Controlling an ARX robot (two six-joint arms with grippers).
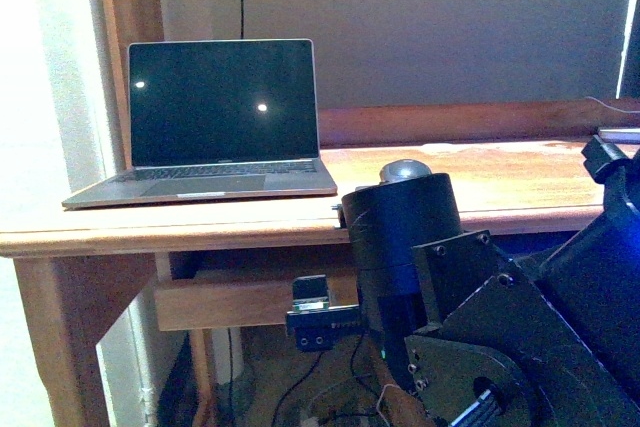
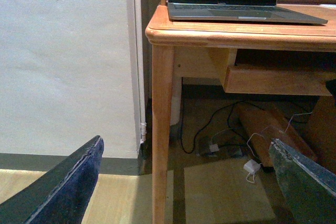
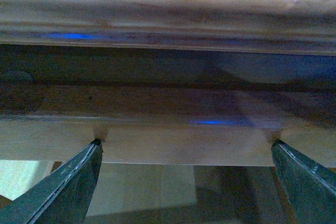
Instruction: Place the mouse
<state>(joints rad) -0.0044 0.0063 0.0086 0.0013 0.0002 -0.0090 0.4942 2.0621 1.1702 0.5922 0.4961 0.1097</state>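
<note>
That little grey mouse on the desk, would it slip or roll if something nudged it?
The mouse looks smooth and domed, so a pincer's grip may slip off its curved top. It sits flat on the wooden desk, so it would probably slide rather than roll. It is small, so likely light.

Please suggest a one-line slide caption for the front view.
Mouse rests on the wooden desk right of the open laptop, partly hidden by the right arm.

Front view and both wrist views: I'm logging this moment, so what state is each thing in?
Laptop: lid open, screen dark.
Mouse: resting on the desk, partly hidden behind the arm.
Left gripper: fingers apart, empty.
Right gripper: fingers apart, empty, just below the desk's edge.
</note>
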